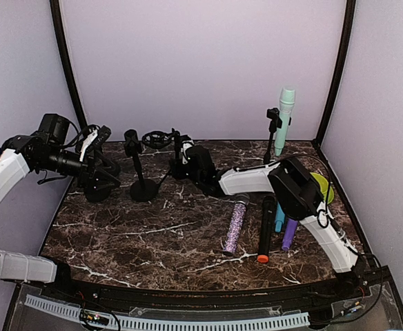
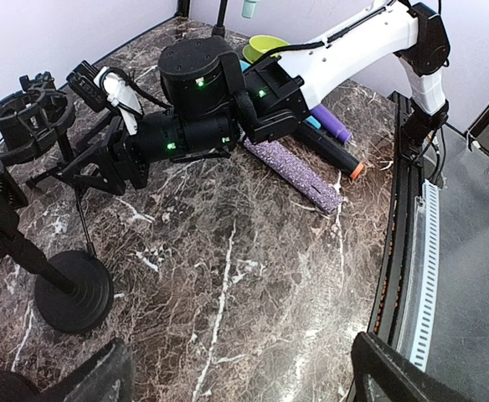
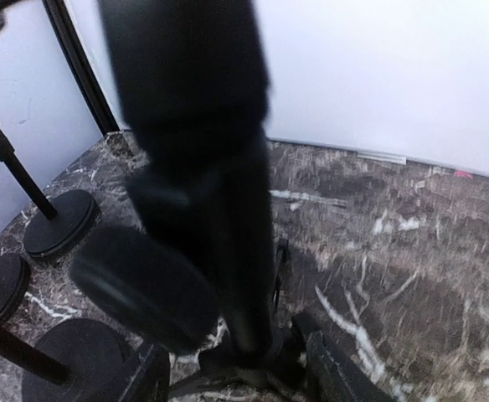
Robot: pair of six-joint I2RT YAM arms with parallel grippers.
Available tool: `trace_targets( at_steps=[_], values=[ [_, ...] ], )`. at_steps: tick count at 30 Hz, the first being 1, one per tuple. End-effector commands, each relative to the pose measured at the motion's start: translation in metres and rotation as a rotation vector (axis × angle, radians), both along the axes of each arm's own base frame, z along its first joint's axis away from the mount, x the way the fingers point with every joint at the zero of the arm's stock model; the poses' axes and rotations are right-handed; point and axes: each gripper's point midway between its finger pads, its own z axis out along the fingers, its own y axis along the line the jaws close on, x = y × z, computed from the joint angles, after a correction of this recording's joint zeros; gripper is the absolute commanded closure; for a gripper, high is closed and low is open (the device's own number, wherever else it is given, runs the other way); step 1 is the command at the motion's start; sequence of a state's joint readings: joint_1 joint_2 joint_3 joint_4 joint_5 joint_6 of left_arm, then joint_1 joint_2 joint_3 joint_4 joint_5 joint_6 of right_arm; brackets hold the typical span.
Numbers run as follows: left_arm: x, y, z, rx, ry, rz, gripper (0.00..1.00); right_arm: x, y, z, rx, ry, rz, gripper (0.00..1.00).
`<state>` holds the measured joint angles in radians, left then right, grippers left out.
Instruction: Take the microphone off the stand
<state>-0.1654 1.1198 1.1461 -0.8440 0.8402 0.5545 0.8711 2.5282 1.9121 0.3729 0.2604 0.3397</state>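
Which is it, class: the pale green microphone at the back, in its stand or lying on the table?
In its stand: the pale green microphone stands upright at the clip of the black stand, back right.

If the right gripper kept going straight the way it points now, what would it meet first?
The black tripod stand, whose pole rises just ahead of the right gripper and in line with the gap between its fingers. Blur hides how near it is.
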Motion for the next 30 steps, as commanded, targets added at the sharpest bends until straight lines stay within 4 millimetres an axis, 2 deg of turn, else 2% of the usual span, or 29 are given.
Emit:
trace_targets(
  at_steps=[1,4,8,10,13,16,17,19,22,24,27,30],
  values=[
    [-0.002,0.001,0.012,-0.008,-0.031,-0.005,0.08,-0.014,-0.002,0.001,-0.033,-0.024,0.011,0.34],
    [-0.004,0.002,0.011,-0.005,-0.030,0.000,0.08,-0.021,-0.010,0.014,-0.059,-0.065,0.000,0.31],
    [-0.007,0.002,0.015,-0.011,-0.038,0.004,0.08,-0.021,-0.010,0.014,-0.076,-0.052,0.012,0.33],
    [-0.008,0.003,0.018,-0.018,-0.042,0.007,0.08,-0.018,-0.008,0.009,-0.091,-0.035,0.009,0.34],
    [-0.011,0.003,0.020,-0.017,-0.049,0.012,0.08,-0.010,-0.008,-0.009,-0.147,0.012,-0.018,0.39],
    [-0.013,0.004,0.022,-0.013,-0.055,0.015,0.08,-0.003,-0.021,-0.024,-0.164,0.092,-0.088,0.44],
    [-0.013,0.005,0.022,-0.011,-0.056,0.014,0.08,-0.007,-0.025,-0.028,-0.151,0.107,-0.092,0.44],
    [-0.013,0.004,0.023,-0.011,-0.057,0.012,0.08,-0.014,-0.035,-0.016,-0.103,0.099,-0.099,0.46],
    [-0.012,0.004,0.021,-0.013,-0.049,0.008,0.08,-0.028,-0.050,-0.011,-0.046,0.110,-0.099,0.47],
    [-0.011,0.003,0.020,-0.016,-0.046,0.006,0.08,-0.035,-0.054,-0.013,-0.004,0.152,-0.092,0.49],
    [-0.012,0.002,0.020,-0.020,-0.044,0.003,0.08,-0.043,-0.055,-0.022,0.040,0.220,-0.078,0.58],
    [-0.011,0.002,0.020,-0.021,-0.046,0.004,0.08,-0.036,-0.057,-0.039,0.047,0.297,-0.100,0.75]
  ],
)
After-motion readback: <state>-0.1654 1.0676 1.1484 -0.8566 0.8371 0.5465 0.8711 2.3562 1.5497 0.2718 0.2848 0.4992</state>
